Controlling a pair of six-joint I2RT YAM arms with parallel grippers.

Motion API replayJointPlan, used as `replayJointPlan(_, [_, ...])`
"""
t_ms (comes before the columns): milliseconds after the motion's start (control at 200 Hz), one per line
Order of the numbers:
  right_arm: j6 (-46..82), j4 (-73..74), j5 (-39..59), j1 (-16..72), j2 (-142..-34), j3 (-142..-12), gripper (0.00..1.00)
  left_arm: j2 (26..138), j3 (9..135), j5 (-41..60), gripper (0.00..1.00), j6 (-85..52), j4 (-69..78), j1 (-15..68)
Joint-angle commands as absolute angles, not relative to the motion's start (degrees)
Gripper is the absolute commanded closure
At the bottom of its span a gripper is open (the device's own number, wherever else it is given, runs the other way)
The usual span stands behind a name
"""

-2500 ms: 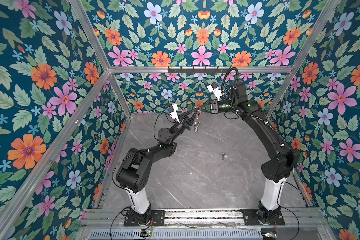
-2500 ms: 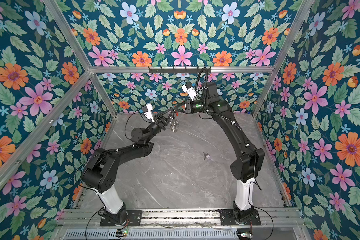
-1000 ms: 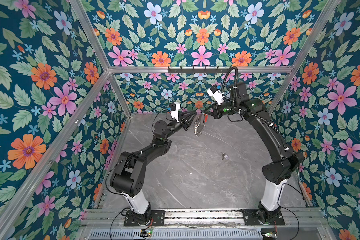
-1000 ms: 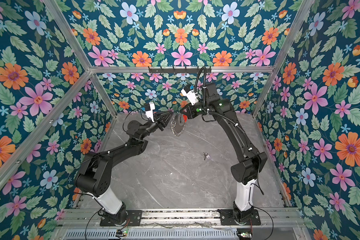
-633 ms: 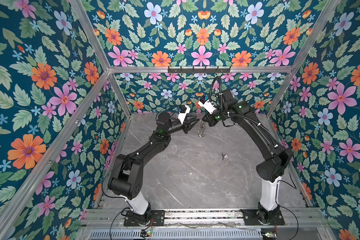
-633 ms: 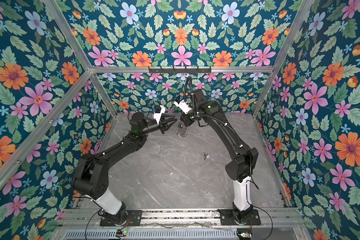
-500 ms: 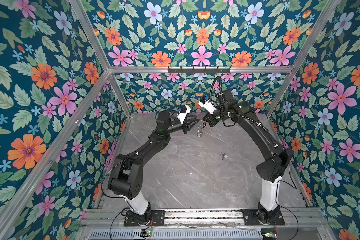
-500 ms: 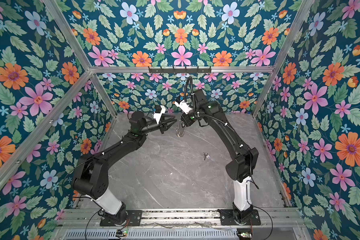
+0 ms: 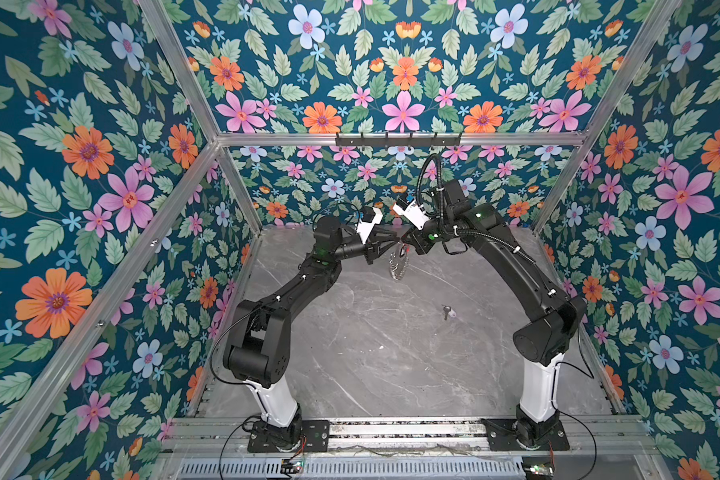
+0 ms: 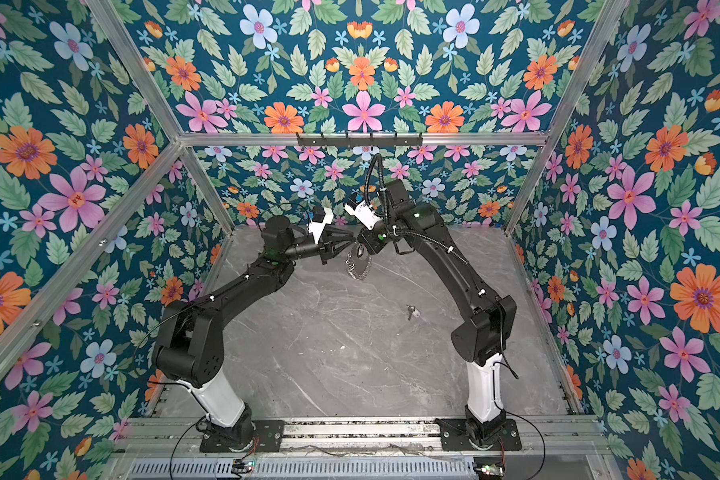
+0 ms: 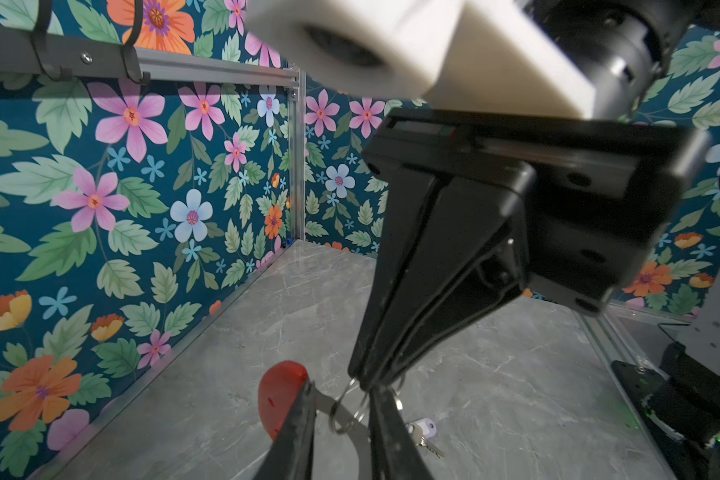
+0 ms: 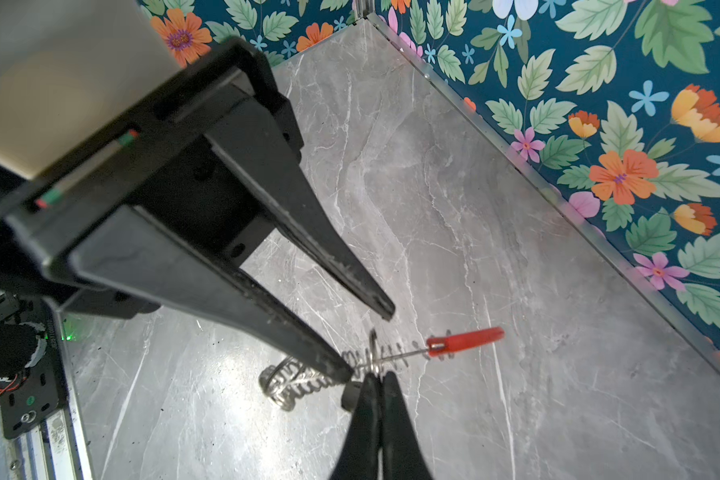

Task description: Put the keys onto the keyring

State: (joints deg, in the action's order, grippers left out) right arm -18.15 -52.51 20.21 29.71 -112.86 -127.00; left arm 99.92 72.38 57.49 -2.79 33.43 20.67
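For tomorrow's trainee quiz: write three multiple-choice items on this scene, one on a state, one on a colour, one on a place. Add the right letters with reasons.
1. What is the right hand doing?
A. Gaping wide, holding nothing
B. Shut on a cloth
C. Shut on the keyring

2. What colour is the keyring's plastic section?
A. Blue
B. Red
C. Yellow

3. Where is the key?
A. Lying on the table, somewhat toward the right arm's side
B. Threaded on the keyring
C. Pinched in the right hand

Answers:
1. C, since the right wrist view shows its tips pressed together on the keyring's metal, held above the table.
2. B, since the section shows red in both wrist views.
3. A, since both top views show it flat on the table, apart from both arms.
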Motion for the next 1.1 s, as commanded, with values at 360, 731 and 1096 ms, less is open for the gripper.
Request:
replayJointPlan(360, [-19.2, -51.3, 21.2, 30.6, -111.8, -126.5, 1.00, 101.1, 73.3, 60.6, 0.90, -6.0, 34.7, 20.6])
replayJointPlan(731, [-19.0, -50.6, 21.1, 30.6, -111.5, -126.1, 1.00, 101.4, 73.4, 59.2, 0.99, -9.5, 35.5, 20.5])
replayJointPlan(1096, [-15.0, -45.5, 19.8, 30.6, -109.6, -121.6, 1.00, 99.1, 65.6, 51.0, 1.00, -20.8, 51.0, 20.8])
